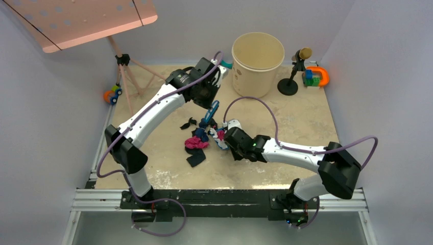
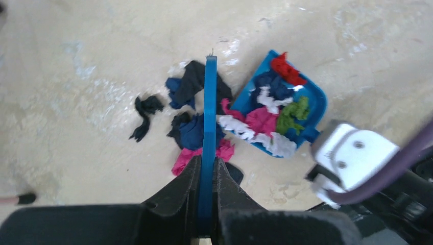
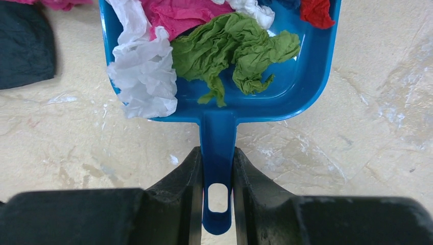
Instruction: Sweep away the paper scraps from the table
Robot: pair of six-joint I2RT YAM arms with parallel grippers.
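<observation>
My left gripper (image 1: 208,101) (image 2: 207,166) is shut on a blue brush (image 1: 210,115) (image 2: 210,112) held in the air above a pile of paper scraps (image 1: 196,144) on the beige table (image 1: 291,122). Loose black (image 2: 145,109), dark blue (image 2: 191,131) and pink (image 2: 185,158) scraps lie to the brush's left. My right gripper (image 1: 228,139) (image 3: 218,155) is shut on the handle of a blue dustpan (image 2: 315,104) (image 3: 301,76). The dustpan holds green (image 3: 230,48), white (image 3: 143,71), pink (image 3: 178,15) and red (image 3: 316,10) scraps.
A beige bucket (image 1: 258,64) stands at the back. A black stand (image 1: 292,76) and colourful toys (image 1: 315,76) are at the back right. A pink tripod stand (image 1: 127,76) and a toy (image 1: 112,94) are at the back left. Walls close in both sides.
</observation>
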